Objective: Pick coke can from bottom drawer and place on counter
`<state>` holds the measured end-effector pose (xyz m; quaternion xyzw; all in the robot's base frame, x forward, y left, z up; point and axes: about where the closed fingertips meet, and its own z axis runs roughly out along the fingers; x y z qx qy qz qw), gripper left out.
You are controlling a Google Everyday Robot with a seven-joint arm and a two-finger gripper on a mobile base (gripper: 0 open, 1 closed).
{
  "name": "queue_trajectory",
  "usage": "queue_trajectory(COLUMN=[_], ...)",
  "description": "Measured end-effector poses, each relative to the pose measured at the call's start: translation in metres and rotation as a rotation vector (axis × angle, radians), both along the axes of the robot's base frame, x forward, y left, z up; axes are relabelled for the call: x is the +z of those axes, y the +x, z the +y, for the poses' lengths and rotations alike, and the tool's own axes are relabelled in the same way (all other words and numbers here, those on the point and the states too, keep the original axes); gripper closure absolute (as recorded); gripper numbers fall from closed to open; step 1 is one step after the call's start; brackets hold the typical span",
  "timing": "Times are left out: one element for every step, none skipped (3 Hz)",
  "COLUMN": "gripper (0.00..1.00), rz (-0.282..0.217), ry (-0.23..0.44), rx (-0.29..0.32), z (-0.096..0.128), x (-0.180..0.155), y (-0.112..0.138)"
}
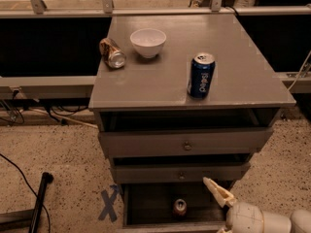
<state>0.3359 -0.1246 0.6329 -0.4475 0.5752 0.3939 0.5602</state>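
The coke can [180, 207] stands upright in the open bottom drawer [146, 205], red with a silver top, near the drawer's middle front. My gripper [221, 211] is at the lower right, just right of the can and apart from it. It is open, with one cream finger [216, 191] pointing up-left over the drawer's right side and the other at the picture's bottom edge. The grey counter [160, 76] is the cabinet's top.
On the counter stand a blue Pepsi can [201, 75] at front right, a white bowl [147, 42] and a dented brownish can [112, 53] lying at back left. Two upper drawers [187, 144] stick out slightly. A black pole [38, 203] and blue tape cross [109, 205] are on the floor at left.
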Motion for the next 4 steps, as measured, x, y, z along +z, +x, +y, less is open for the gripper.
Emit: queue_trajectory(gripper=[0.00,0.00,0.00,0.00], rz=[0.038,0.080,0.093,0.093], ry=[-0.065,-0.211,-0.267,-0.267], rx=[-0.139,-0.227,-0.286,-0.286], z=[-0.011,-0.025,-0.037,-0.037], x=[-0.072,-0.132,-0.145,-0.145], y=[0.004,0.010,0.022,0.022])
